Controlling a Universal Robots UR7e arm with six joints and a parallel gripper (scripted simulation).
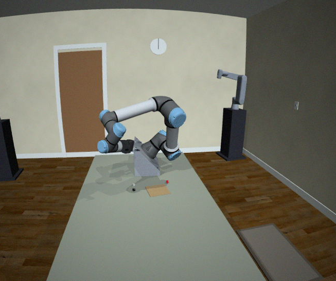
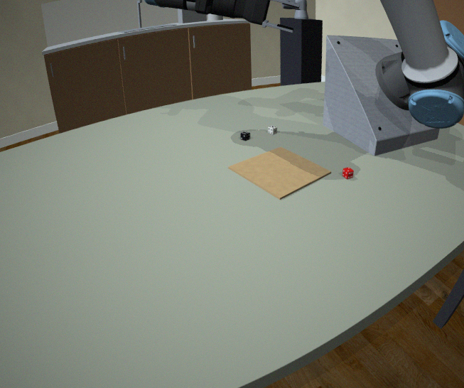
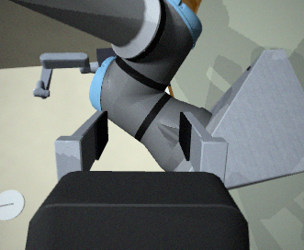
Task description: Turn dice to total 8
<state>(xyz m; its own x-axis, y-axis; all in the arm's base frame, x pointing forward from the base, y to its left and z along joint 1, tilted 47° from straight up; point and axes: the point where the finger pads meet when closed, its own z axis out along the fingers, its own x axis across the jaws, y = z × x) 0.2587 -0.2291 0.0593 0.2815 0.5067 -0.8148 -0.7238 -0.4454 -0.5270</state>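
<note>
- In the exterior view the gripper (image 1: 137,145) (image 2: 294,18) (image 3: 143,126) hung high over the table (image 1: 149,235) (image 2: 152,250), fingers wide apart, nothing between them!
- Below, at about six o'clock from those fingers in that view, sat the white cubic die with dark pips (image 1: 133,184) (image 2: 272,129); the one arm had all the reaching to do.
- The fingers pointed toward three o'clock in the top view, so they likely needed swinging downward first.
- Round the square, thin tan mat (image 1: 158,190) (image 2: 280,173), exterior view: white at twelve, the black cubic die with pale pips (image 1: 134,189) (image 2: 244,136) between ten and eleven, the red cubic die with white pips (image 1: 166,181) (image 2: 347,173) at three. All off it!
- Cubes, so no long axis; top numbers were too small to read.
</note>
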